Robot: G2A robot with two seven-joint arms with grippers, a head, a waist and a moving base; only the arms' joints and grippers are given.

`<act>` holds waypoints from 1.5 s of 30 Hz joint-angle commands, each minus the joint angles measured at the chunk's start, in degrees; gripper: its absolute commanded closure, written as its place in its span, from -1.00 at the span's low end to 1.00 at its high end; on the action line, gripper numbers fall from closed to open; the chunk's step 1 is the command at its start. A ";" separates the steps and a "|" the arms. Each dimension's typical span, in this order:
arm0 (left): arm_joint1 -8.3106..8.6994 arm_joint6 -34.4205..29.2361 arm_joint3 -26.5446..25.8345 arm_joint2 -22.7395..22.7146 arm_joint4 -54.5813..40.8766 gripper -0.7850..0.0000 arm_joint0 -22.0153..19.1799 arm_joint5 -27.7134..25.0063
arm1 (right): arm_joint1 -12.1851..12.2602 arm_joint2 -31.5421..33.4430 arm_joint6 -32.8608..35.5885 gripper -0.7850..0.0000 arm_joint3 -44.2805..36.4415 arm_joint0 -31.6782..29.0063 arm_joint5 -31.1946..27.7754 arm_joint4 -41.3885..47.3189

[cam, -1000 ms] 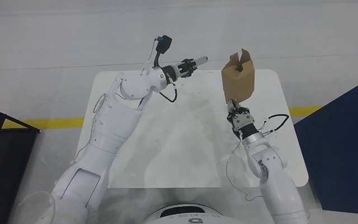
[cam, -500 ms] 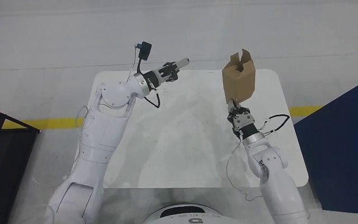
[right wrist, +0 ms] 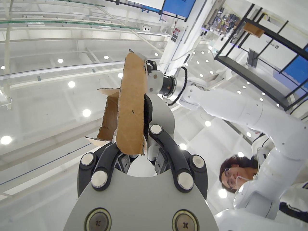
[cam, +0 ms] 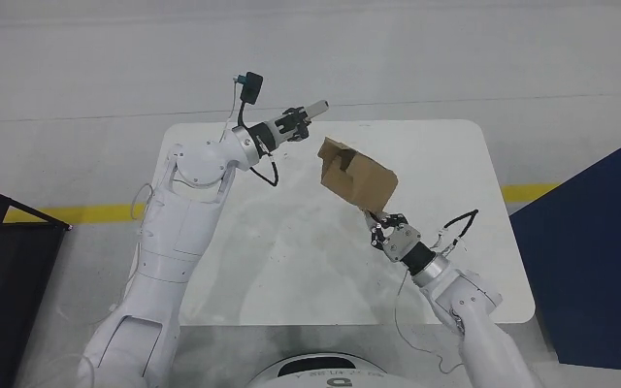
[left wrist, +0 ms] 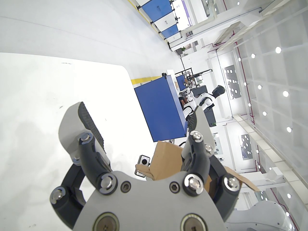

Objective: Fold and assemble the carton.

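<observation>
Tabletop [cam: 291, 272], white with rounded corners, lies under both arms. Brown cardboard carton [cam: 357, 177], partly folded with loose flaps at one end, is tilted over the middle, apparently lifted clear of the surface. Right gripper [cam: 375, 215] is clamped on a panel edge at the carton's near end. Left gripper [cam: 315, 108] hangs with jaws spread near the far edge, close to the flapped end but apart from it.
</observation>
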 commanded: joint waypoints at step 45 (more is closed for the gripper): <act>0.97 -16.18 8.36 7.26 -10.36 -0.87 -3.99 -8.45 | 0.61 -3.28 -5.38 1.00 3.07 3.18 2.46 7.47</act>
